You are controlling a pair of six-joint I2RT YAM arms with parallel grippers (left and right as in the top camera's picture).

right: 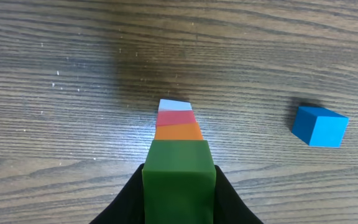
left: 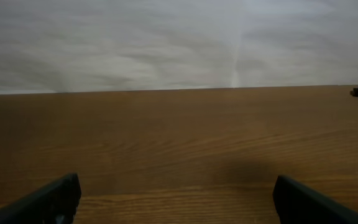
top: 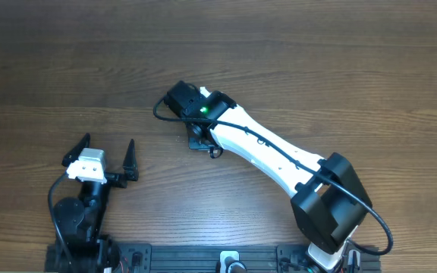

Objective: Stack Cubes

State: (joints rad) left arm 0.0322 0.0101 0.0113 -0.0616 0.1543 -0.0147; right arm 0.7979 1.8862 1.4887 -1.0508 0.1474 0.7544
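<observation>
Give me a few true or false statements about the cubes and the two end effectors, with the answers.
1. The right end effector has a finger on each side of the green cube. True.
2. The green cube is the lowest in the stack. False: it is on top, above the orange cube, the red cube and the pale cube.
3. The blue cube is part of the stack. False: it lies apart, alone on the table.
4. The left end effector is open with nothing between its fingers. True.
</observation>
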